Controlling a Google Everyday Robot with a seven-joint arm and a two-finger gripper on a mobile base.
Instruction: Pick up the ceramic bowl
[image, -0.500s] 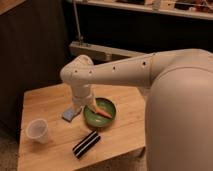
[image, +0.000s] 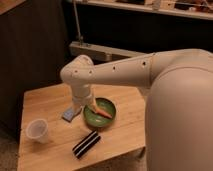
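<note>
Your gripper is near the rim of the one ceramic bowl, one cup nearby; it is not gripping the bowl.

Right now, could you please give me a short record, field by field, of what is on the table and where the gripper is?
surface: wooden table
ceramic bowl: green, upright, right of centre
in the bowl: orange carrot-like item
gripper: pointing down near the bowl's rim; contact unclear
plastic cup: upright, front left
blue-grey pad: left of the bowl
black striped object: in front of the bowl
</note>
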